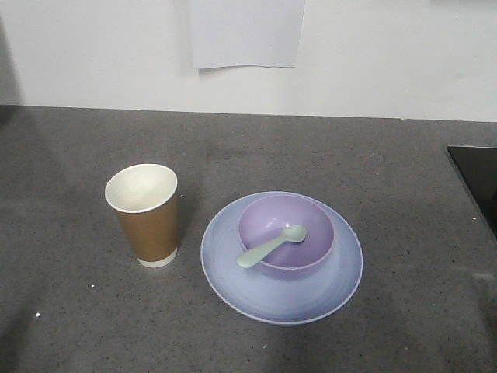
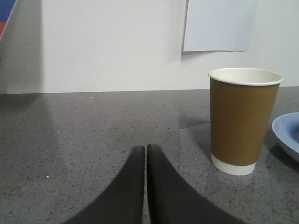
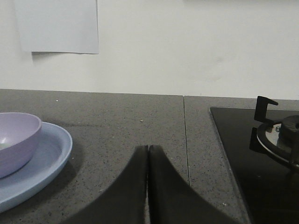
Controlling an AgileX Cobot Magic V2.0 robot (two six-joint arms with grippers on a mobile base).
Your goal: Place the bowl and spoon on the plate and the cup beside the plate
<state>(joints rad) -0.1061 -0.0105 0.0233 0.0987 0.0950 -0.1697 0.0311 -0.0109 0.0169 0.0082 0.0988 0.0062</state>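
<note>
The lavender bowl [image 1: 286,232] sits on the pale blue plate [image 1: 233,268] in the middle of the grey counter. A mint-green spoon [image 1: 270,246] lies in the bowl, its handle resting over the near-left rim. The brown paper cup [image 1: 146,215] stands upright just left of the plate. In the left wrist view my left gripper [image 2: 145,147] is shut and empty, low over the counter, with the cup [image 2: 244,120] ahead to its right. My right gripper [image 3: 148,147] is shut and empty too, with the plate [image 3: 46,158] and bowl [image 3: 16,140] to its left. Neither gripper shows in the front view.
A black glass hob [image 3: 252,158] with a burner grate [image 3: 275,130] lies at the counter's right end [image 1: 477,183]. A white wall with a taped sheet of paper [image 1: 247,33] closes the back of the counter.
</note>
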